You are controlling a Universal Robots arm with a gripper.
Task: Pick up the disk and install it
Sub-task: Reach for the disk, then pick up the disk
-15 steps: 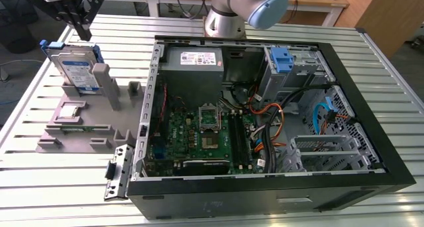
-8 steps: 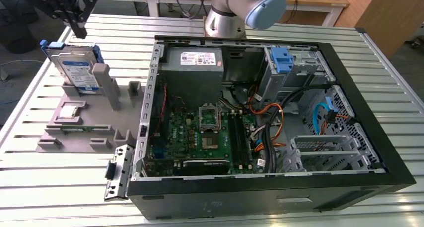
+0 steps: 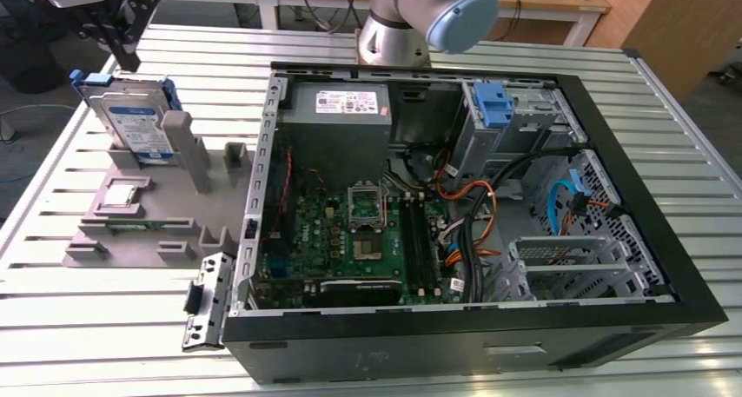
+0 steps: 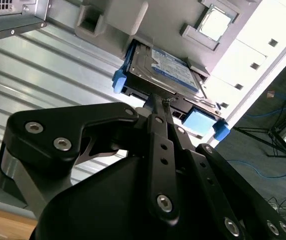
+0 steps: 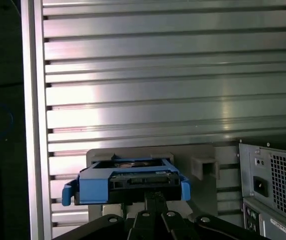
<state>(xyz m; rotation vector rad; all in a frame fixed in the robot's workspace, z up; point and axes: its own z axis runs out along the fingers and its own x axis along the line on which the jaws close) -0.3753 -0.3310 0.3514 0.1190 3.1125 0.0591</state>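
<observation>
Nearest the wrist cameras, the gripper (image 4: 156,101) is seen as black links narrowing to two thin fingers (image 4: 155,125). The fingers are pressed together, closed, and nothing is seen held between them. Just beyond the tips the disk (image 4: 170,70) is found, silver with a white-and-blue label, framed in a blue carrier.

At the exterior view's left, the gripper is shown directly above the disk, tips pointed down at its upper edge. Whether the tips touch that edge cannot be told; they are at most just beside it. The disk is stood on end in a grey holder (image 3: 139,215), its long axis judged to run up and down and its label faced toward the viewer. The disk is thus placed straight below the gripper, in line with the fingers. The holder is set on a slatted metal table (image 3: 104,327).

Toward the middle, an open computer case (image 3: 464,345) is laid on its side beside the holder. A grey power supply (image 3: 336,102) is seen at its far end, with a green board (image 3: 347,232) in front of it. The arm (image 3: 406,15) is seen rising on the far side of the case. Further right, a blue bracket (image 3: 496,106) is seated in a bay, well apart from the disk. The disk is judged not yet lifted and not yet installed.
</observation>
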